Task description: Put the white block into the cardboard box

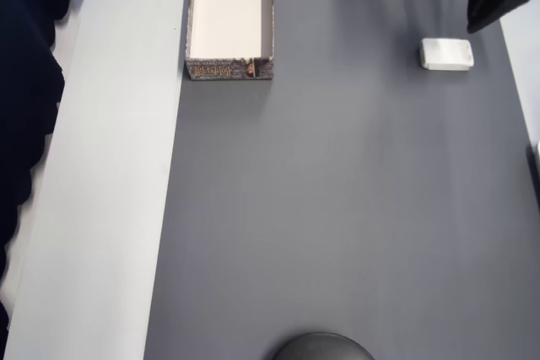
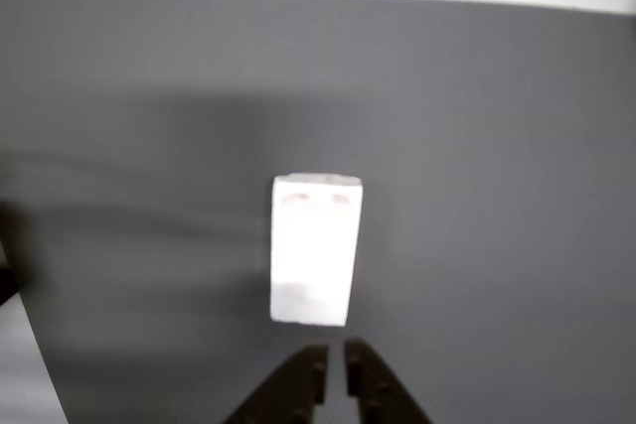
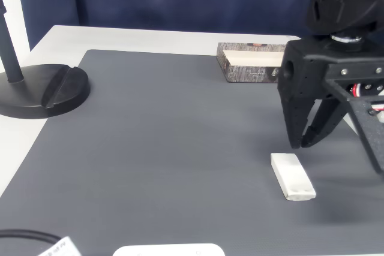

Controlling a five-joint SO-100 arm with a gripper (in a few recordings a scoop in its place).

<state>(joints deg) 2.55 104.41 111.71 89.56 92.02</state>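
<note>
The white block [image 1: 445, 54] lies flat on the grey mat at the right in the overhead view. My black gripper [image 1: 474, 24] hovers just beyond it, apart from it. In the wrist view the block [image 2: 316, 250] lies lengthwise just ahead of the gripper [image 2: 335, 372], whose fingertips nearly touch with nothing between them. The fixed view shows the gripper [image 3: 303, 144] pointing down a little above the mat, just behind the block [image 3: 292, 176]. The cardboard box [image 1: 229, 68], cream inside with dark patterned walls, stands empty at the mat's far edge [image 3: 249, 74].
A black round stand base [image 3: 42, 91] with a pole sits at the mat's left in the fixed view, and at the bottom edge overhead [image 1: 322, 348]. A white strip of table [image 1: 118, 166] borders the mat. A flat white object [image 3: 168, 250] lies at the near edge.
</note>
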